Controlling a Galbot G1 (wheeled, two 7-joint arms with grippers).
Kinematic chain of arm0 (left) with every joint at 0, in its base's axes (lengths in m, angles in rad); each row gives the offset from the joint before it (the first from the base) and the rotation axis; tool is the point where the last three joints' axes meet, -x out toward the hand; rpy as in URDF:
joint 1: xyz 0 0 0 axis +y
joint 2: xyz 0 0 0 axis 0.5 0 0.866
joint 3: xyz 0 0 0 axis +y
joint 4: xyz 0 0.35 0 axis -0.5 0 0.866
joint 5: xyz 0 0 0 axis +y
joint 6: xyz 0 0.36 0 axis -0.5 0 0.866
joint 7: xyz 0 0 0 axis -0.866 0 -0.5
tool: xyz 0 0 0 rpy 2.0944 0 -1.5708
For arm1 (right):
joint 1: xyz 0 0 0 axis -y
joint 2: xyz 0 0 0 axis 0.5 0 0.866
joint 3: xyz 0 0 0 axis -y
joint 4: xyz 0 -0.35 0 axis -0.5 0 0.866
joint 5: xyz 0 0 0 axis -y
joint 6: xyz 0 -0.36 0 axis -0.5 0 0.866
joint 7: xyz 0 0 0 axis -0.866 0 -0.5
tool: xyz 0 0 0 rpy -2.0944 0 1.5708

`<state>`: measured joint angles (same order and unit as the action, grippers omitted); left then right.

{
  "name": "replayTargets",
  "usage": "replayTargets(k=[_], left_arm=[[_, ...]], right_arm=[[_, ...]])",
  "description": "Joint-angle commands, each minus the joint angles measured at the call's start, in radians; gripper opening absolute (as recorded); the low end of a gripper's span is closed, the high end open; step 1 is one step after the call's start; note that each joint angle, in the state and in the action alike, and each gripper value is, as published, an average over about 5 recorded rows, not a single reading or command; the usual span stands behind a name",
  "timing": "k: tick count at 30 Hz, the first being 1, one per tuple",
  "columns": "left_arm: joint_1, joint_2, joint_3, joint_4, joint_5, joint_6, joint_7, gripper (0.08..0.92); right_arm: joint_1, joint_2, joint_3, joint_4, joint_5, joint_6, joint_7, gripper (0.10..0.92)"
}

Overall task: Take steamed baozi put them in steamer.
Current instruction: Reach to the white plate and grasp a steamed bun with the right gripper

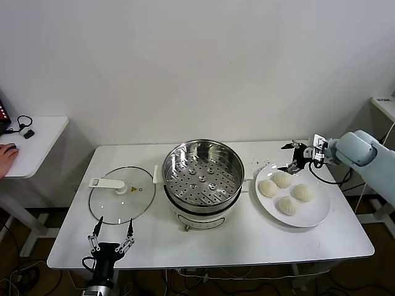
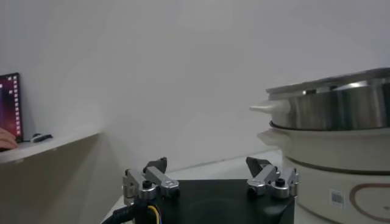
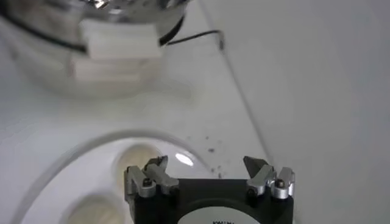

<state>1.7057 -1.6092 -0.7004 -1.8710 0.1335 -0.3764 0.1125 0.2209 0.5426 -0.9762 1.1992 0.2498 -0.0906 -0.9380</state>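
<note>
Several cream-white baozi (image 1: pixel 284 192) lie on a flat white plate (image 1: pixel 315 216) at the table's right. The steel steamer (image 1: pixel 202 176) stands at the table's middle, its perforated tray bare. My right gripper (image 1: pixel 290 158) is open and empty, hovering just above the plate's far rim, beside the farthest bun (image 1: pixel 282 179). In the right wrist view the gripper (image 3: pixel 206 162) is over the plate rim (image 3: pixel 79 149), with two buns (image 3: pixel 140 155) partly under it and the steamer handle (image 3: pixel 119 45) beyond. My left gripper (image 1: pixel 113 230) is open, parked at the front left edge; it also shows in its wrist view (image 2: pixel 207 163).
A round glass lid (image 1: pixel 121 193) with a white handle lies left of the steamer. A side desk (image 1: pixel 34 139) stands at far left with a person's hand on it. The steamer's white base (image 2: pixel 341 164) fills the left wrist view's side.
</note>
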Motion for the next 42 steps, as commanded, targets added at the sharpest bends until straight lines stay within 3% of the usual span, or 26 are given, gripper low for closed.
replayTargets(k=[1, 9, 22, 42], left_arm=[[0.001, -0.049, -0.001, 0.007, 0.019, -0.015, 0.001, 0.823], [-0.012, -0.049, 0.002, 0.047, 0.038, -0.042, -0.001, 0.823], [-0.005, -0.049, -0.015, 0.048, 0.049, -0.054, -0.001, 0.823], [0.000, -0.048, -0.027, 0.052, 0.070, -0.058, -0.002, 0.823]], right_arm=[[0.464, 0.107, -0.592, -0.228, -0.056, 0.257, -0.250, 0.823], [0.409, 0.250, -0.593, -0.366, -0.064, 0.325, -0.290, 0.823], [0.105, 0.420, -0.301, -0.655, -0.125, 0.318, -0.274, 0.823], [-0.060, 0.526, -0.053, -0.808, -0.219, 0.315, -0.218, 0.823]])
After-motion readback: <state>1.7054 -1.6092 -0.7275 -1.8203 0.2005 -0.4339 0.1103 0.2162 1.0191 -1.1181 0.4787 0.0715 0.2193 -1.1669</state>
